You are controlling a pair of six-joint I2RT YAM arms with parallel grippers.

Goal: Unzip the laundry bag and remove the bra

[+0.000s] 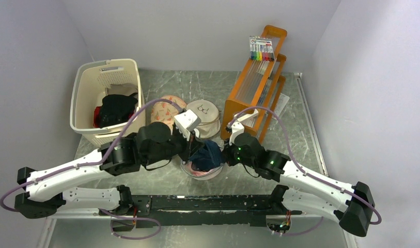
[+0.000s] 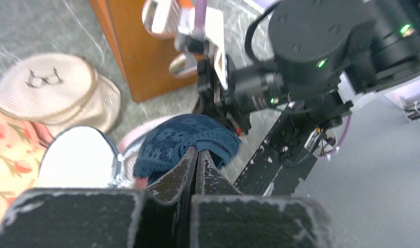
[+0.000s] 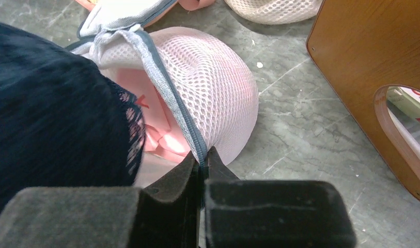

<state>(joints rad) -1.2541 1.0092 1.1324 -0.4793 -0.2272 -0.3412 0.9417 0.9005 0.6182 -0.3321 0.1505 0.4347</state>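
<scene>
The white mesh laundry bag lies open on the table between the arms, its grey zipper rim parted and pink lining showing; it also shows in the top view. A dark blue lace bra bulges out of the opening and also shows in the right wrist view and the top view. My left gripper is shut on the bra's edge, over the back part of the bag in the top view. My right gripper is shut on the bag's zipper rim at its right side.
A beige laundry basket with dark clothes stands at the back left. A peach patterned bag and a beige round bag with a glasses print lie behind the mesh bag. An orange wooden rack with markers stands at the back right.
</scene>
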